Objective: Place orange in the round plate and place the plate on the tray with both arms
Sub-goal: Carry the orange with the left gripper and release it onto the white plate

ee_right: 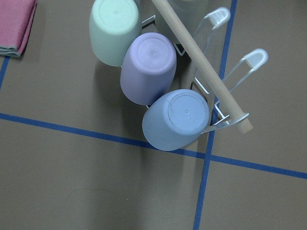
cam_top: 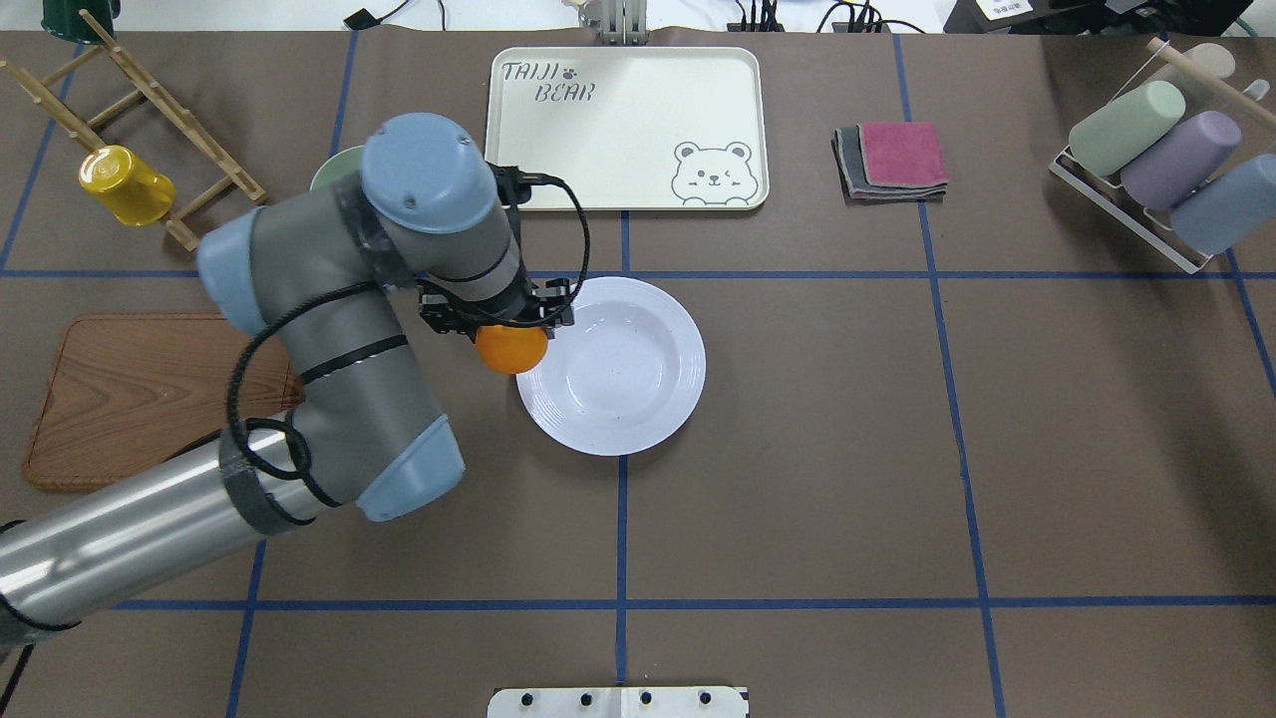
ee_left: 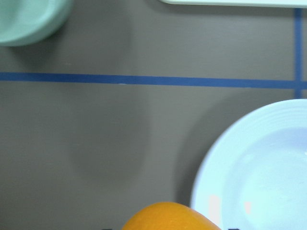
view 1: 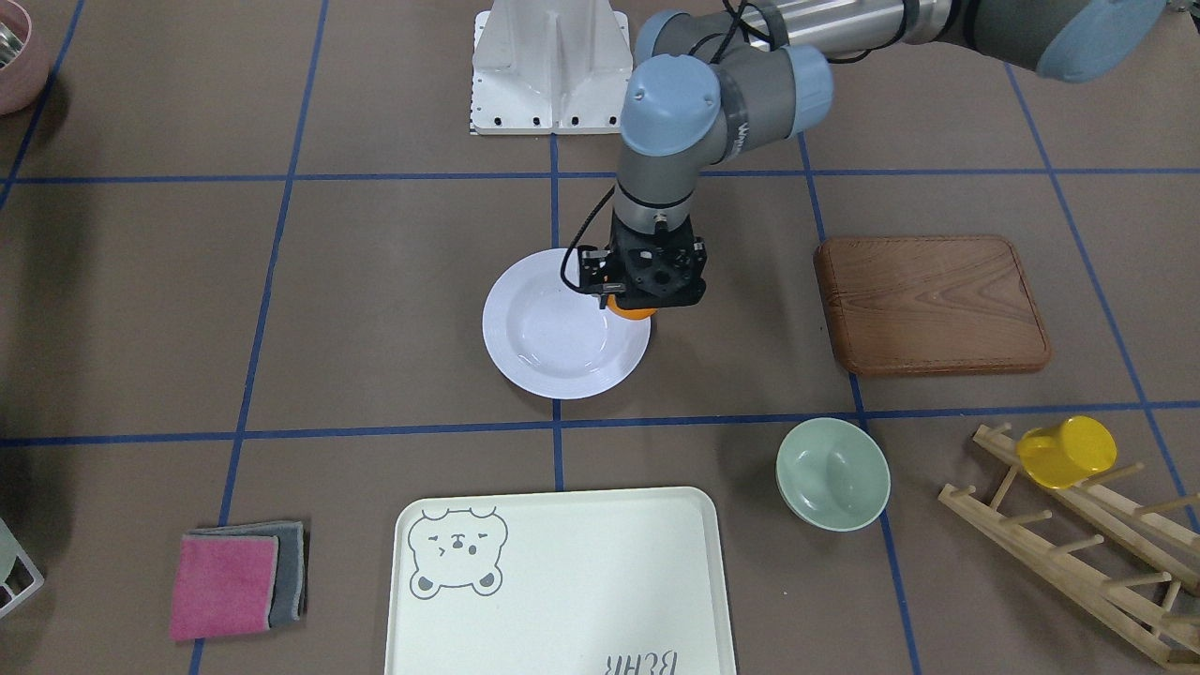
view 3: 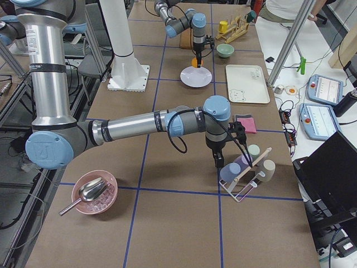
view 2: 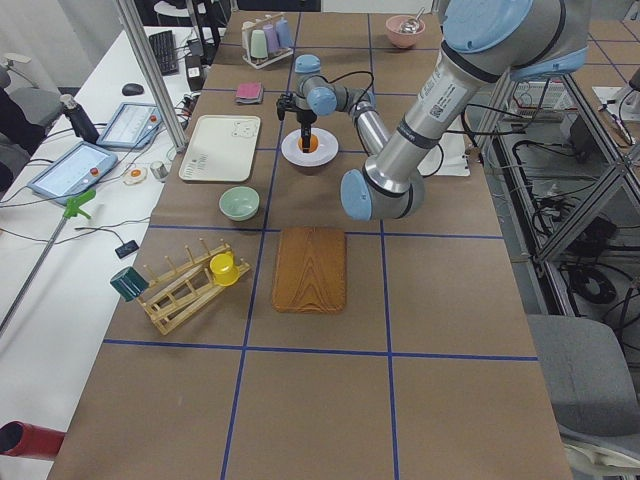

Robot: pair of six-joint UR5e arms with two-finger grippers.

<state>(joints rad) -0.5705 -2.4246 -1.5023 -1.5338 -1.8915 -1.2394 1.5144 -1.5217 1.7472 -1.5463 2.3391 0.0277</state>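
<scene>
My left gripper [cam_top: 511, 334] is shut on the orange [cam_top: 511, 349], holding it from above over the near-left rim of the round plate [cam_top: 623, 384]. In the front-facing view the orange [view 1: 630, 312] shows under the black gripper at the edge of the white plate [view 1: 553, 337]. The left wrist view shows the orange [ee_left: 168, 218] at the bottom, the plate [ee_left: 259, 172] to its right, and the tray [ee_left: 230, 2] at the top. The cream bear tray [cam_top: 618, 120] lies beyond the plate, with nothing on it. My right gripper [view 3: 218, 162] hangs over a cup rack far to the right; I cannot tell whether it is open or shut.
A pale green bowl [view 1: 832, 473] sits beside the tray. A wooden board [view 1: 928, 305] lies on the left arm's side, and a yellow cup [view 1: 1067, 452] rests on a wooden rack. Folded cloths [cam_top: 892, 160], the cup rack [cam_top: 1156, 150] and a pink bowl [view 3: 95, 192] are on the right arm's side.
</scene>
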